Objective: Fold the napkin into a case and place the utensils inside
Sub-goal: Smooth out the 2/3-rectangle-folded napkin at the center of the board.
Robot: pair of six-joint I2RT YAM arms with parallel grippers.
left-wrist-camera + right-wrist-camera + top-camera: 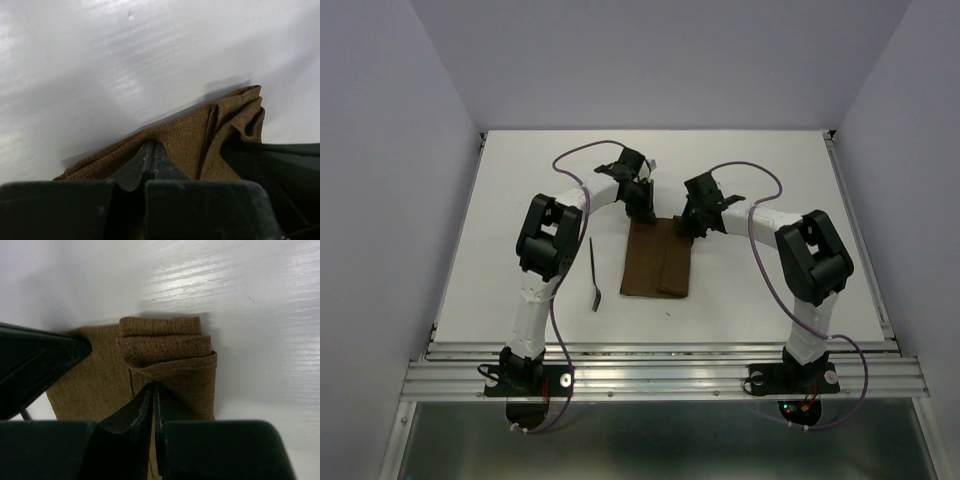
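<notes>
The brown napkin (658, 258) lies folded into a rectangle at mid-table, with its right part doubled into stacked layers (170, 347). My left gripper (645, 213) is at its far left edge. The jaws are shut, with their tips (150, 147) pinching the cloth rim (190, 130). My right gripper (688, 228) is at the far right end, its jaws (154, 390) shut on the top fold's hem. One slender dark utensil (594, 275) rests on the table left of the napkin, apart from it. I see no other utensil.
The white table (770, 170) has raised rails along its left and right sides and a metal frame at the near edge. Purple cables loop over both arms. The right gripper's dark body (280, 165) is close beside the left one over the napkin's far edge.
</notes>
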